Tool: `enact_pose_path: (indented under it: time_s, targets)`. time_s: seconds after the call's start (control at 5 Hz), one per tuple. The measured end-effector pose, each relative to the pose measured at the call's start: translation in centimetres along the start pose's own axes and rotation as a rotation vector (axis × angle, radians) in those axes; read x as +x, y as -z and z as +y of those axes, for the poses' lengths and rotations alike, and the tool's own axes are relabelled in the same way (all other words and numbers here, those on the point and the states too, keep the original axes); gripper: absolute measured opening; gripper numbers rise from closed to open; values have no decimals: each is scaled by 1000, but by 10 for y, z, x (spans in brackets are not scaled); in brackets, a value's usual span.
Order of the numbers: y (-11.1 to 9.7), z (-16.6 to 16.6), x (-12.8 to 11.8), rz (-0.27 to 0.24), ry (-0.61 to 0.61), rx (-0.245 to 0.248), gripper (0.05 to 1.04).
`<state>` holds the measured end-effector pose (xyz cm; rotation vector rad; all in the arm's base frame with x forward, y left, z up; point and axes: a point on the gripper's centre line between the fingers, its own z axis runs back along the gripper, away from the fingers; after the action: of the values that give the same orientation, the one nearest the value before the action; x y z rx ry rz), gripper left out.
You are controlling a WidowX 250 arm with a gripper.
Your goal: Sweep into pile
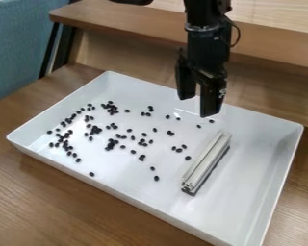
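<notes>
The black two-finger gripper (pixel 199 102) hangs over the far side of the tray, pointing downward, its two fingers spread apart with a visible gap and nothing pinched between them. Below it is a large, shallow, rectangular white tray (pixel 250 192) with raised walls, placed on a brown wood-grain table (pixel 41 206).

Small, oval black beans (pixel 95 129) are scattered across the left and middle of the tray floor. They are densest toward the left, in several small clumps and a loose line, with single beans lying further out; a few lie near the gripper and near the bar.

A straight, silver-grey metal bar (pixel 207 161) with a grooved end rests on the tray floor, right of the beans and apart from the gripper, slanting from the far side toward the near side.

Behind the tray runs a raised brown wooden shelf (pixel 131 21); blue fabric (pixel 15 43) occupies the upper left.
</notes>
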<state>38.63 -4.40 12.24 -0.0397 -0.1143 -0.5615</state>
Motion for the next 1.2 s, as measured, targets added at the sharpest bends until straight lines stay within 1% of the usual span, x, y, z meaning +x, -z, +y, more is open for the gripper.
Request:
enact_pose_path:
  time_s: [0.2, 0.4, 0.6, 0.8, 1.0, 1.2]
  targets:
    - [15, -1, -3, 38, -12, -19, 999]
    - [26, -12, 1, 63, -19, -33, 999]
    - [35, -22, -2, 83, -58, -37, 999]
    - [46, -27, -12, 105, -189, -45, 999]
    - [47, -29, -18, 135, -279, -47, 999]
    - [49, -30, -20, 144, -354, -35, 999]
